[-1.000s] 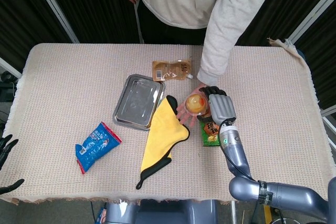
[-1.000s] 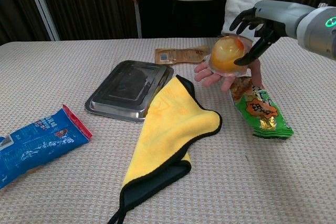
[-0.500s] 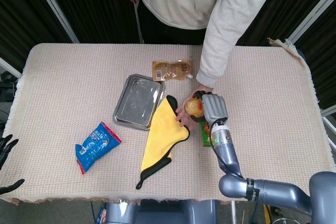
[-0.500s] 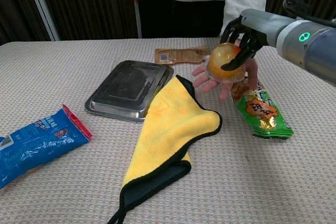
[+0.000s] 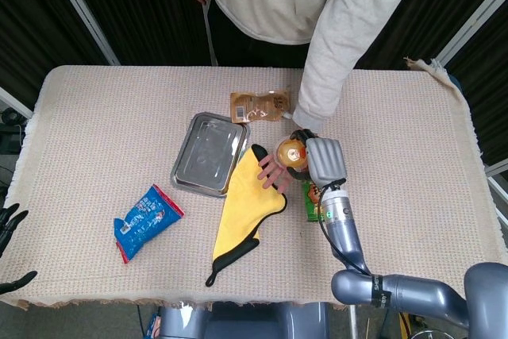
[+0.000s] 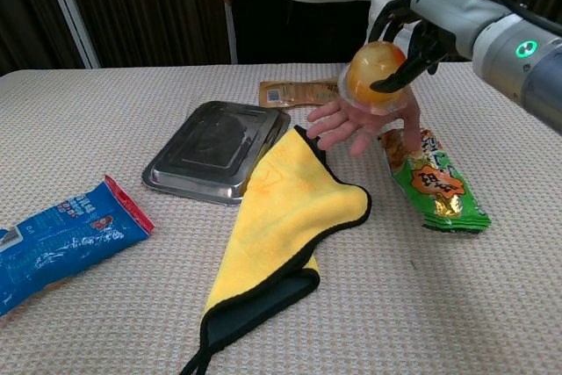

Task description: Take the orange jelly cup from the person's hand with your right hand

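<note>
1. Above the far right part of the cloth-covered table [image 6: 492,305], the small round orange jelly cup of clear plastic [image 6: 376,70] sits at the person's open palm [image 6: 358,120], which is held off the surface over the corner of the yellow microfibre cloth with black edging [image 6: 290,217].
2. My right hand [image 6: 413,28] is wrapped round the far side of the cup, dark fingers [image 6: 395,76] curling against its dome; I judge it as holding the cup, though whether the cup has cleared the palm cannot be told.
3. My left hand [image 5: 9,224] shows only at the table's near left edge, fingers apart and empty.
4. Handling, as a judgement: the cup looks light, thin-walled and smooth, so likely slippery and easy to dent; its filling probably shifts when tilted.
5. Best purchase appears to be across the widest part of the dome just above the flared rim, with light pressure, keeping the cup level.
6. Nearby items: a green snack packet [image 6: 435,186] below the cup, a rectangular steel tray [image 6: 215,151] and a brown sauce pouch [image 6: 303,91].
</note>
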